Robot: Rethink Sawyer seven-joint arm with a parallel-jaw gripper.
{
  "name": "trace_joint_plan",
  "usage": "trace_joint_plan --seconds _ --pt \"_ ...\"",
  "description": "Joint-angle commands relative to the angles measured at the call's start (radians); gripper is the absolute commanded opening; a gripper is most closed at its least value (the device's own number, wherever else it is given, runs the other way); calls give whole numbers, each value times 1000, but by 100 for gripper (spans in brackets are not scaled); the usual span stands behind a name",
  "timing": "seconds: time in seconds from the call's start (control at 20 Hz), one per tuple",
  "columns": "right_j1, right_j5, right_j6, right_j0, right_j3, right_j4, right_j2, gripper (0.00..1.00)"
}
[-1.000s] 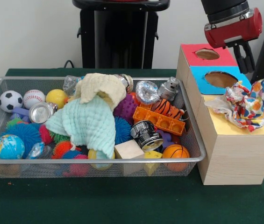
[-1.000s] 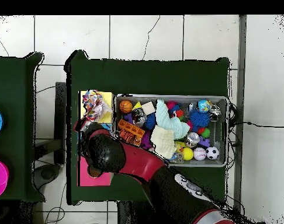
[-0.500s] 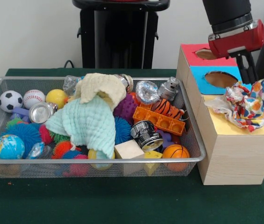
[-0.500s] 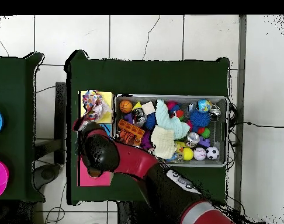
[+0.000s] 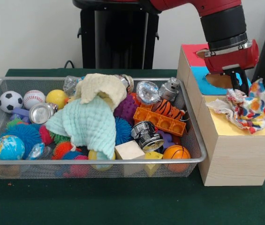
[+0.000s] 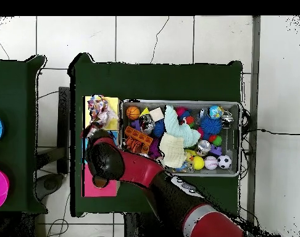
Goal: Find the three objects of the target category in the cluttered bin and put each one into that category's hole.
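Observation:
A crumpled polka-dot cloth (image 5: 247,105) lies on the yellow top of the wooden sorting box (image 5: 235,154), right of the bin. My gripper (image 5: 238,86) hangs at the cloth's upper left edge, just in front of the blue section's hole (image 5: 219,79). I cannot see whether it touches the cloth. In the wire bin (image 5: 90,161) a mint green cloth (image 5: 87,122) lies under a cream cloth (image 5: 102,86). From overhead the polka-dot cloth (image 6: 100,111) shows beyond my arm (image 6: 109,162), which hides the gripper.
The bin also holds balls, spiky toys, crushed cans (image 5: 146,135), an orange block (image 5: 162,121), a wooden cube (image 5: 128,151) and a small basketball (image 5: 176,152). The box's red section (image 5: 195,49) with its own hole lies behind the blue one. Another dark table (image 6: 10,136) stands beside.
The arm has come down: the gripper dropped from above the red and blue sections to the polka-dot cloth's edge. The cloth looks slightly shifted.

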Motion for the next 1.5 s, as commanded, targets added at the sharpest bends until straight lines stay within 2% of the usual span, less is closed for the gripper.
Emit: trace_joint_plan --seconds 0.05,0.2,0.35,0.55,0.8,1.05,1.2,1.5 --pt "93 -29 127 15 -113 -13 -115 0" --pt "135 -78 149 7 -128 -43 -101 0" --pt "145 -121 164 -8 -157 -77 -81 0" --pt "152 -113 157 -26 -190 -114 -56 0" --pt "99 6 163 -10 -166 -48 -93 0" --pt "23 96 144 -8 -139 -28 -116 0" --pt "22 80 139 11 -142 -31 -151 0" --pt "76 -3 128 32 -195 -60 -191 0"
